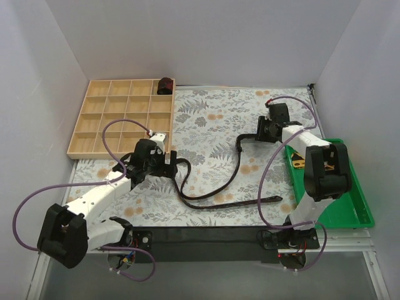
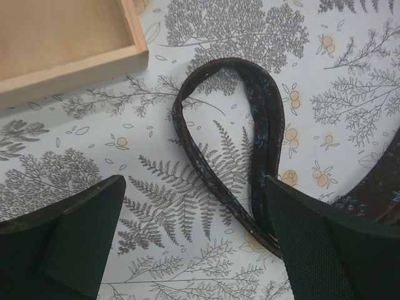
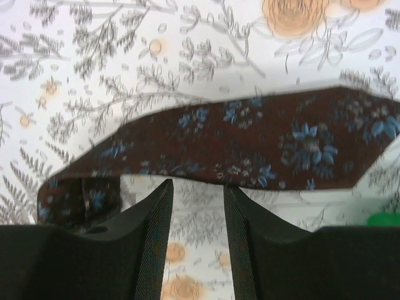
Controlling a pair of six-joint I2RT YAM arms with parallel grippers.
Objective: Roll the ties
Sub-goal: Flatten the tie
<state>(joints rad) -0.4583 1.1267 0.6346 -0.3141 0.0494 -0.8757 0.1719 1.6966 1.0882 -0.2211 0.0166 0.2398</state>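
Three ties are showing. One long dark maroon fabric necktie with small blue flowers (image 3: 250,144) is lying unrolled across the middle of the bench. One small dark rolled bundle (image 1: 165,85) is sitting in a far cell of the wooden compartment tray (image 1: 94,125) at the far left corner. One yellow patterned tie (image 1: 297,157) is lying in the green plastic tray (image 1: 350,212) along the right edge. The left gripper (image 2: 194,181) is spreading its fingers wide around the necktie's folded loop. The right gripper (image 3: 197,185) is pinching the necktie's broad end.
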